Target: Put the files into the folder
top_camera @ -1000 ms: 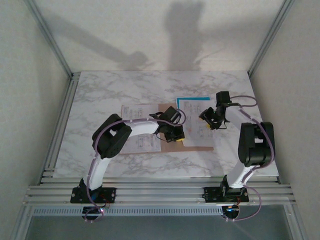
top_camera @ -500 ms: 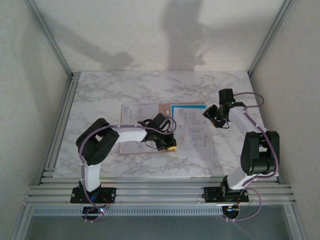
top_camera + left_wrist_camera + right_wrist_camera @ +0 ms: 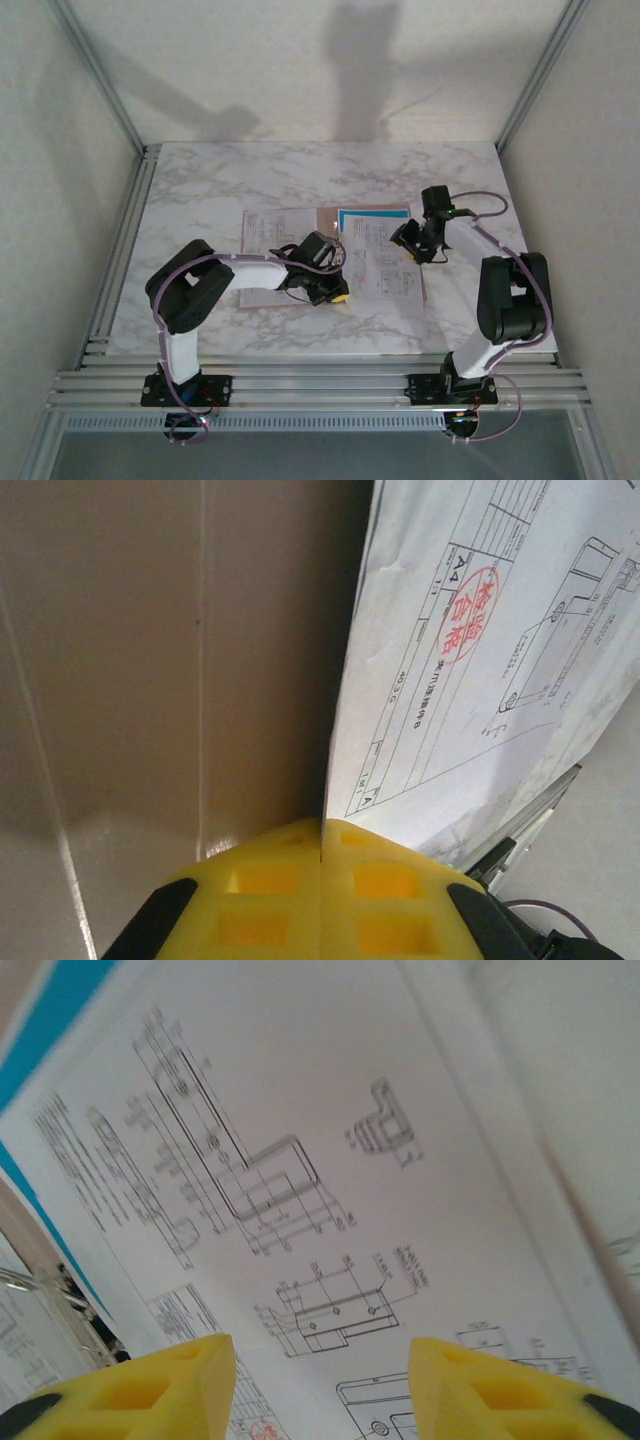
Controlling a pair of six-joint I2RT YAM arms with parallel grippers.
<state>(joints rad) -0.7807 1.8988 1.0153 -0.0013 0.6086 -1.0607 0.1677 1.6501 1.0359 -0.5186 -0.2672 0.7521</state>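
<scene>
The tan-brown folder [image 3: 325, 222] lies flat mid-table, and in the left wrist view the folder [image 3: 150, 630] takes up the left side. The files [image 3: 388, 268] are white printed sheets over a cyan sheet [image 3: 346, 214], lying on the folder's right part. Another white sheet [image 3: 268, 238] lies on the folder's left part. My left gripper [image 3: 338, 296] is at the stack's near-left corner. Its yellow fingers [image 3: 250, 890] are shut, with the edge of a stamped white sheet [image 3: 480, 660] running into their seam. My right gripper [image 3: 418, 243] hovers open over the files [image 3: 300, 1160], cyan edge [image 3: 40, 1030] at upper left.
The marble table [image 3: 200, 180] ends at aluminium rails [image 3: 320, 385] along the near side, where both arm bases are bolted. Slanted frame posts [image 3: 100, 75] stand at the back corners. White walls close in both sides.
The files have slid left and toward the near edge, along with my shut left gripper, and the left elbow has swung out left. My right gripper has come over the sheets.
</scene>
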